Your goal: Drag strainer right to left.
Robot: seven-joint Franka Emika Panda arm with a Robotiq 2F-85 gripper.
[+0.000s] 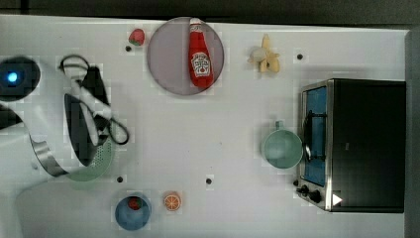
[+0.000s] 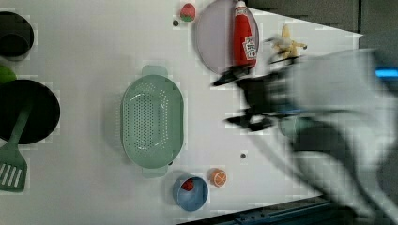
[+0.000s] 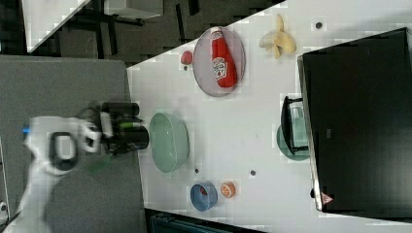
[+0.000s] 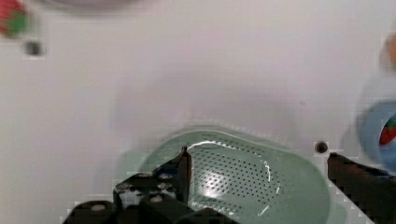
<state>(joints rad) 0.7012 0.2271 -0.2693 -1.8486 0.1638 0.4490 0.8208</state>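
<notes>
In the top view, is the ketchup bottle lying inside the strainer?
No, the ketchup bottle lies on the round plate, apart from the strainer.

Top view, clock-wise from the strainer (image 1: pixel 94 166): the middle of the tabletop (image 1: pixel 198 134) toward 3 o'clock is wide open until the mug (image 1: pixel 281 148) and the toaster oven (image 1: pixel 354 144). At 1 o'clock sits the plate (image 1: pixel 171 69) with the ketchup bottle (image 1: pixel 200 55), strawberry (image 1: pixel 136 36) beside it. At 5 o'clock the blue bowl (image 1: pixel 132 212) and orange slice (image 1: pixel 172 201) crowd the near edge. The arm covers the strainer's 9 o'clock side.
</notes>
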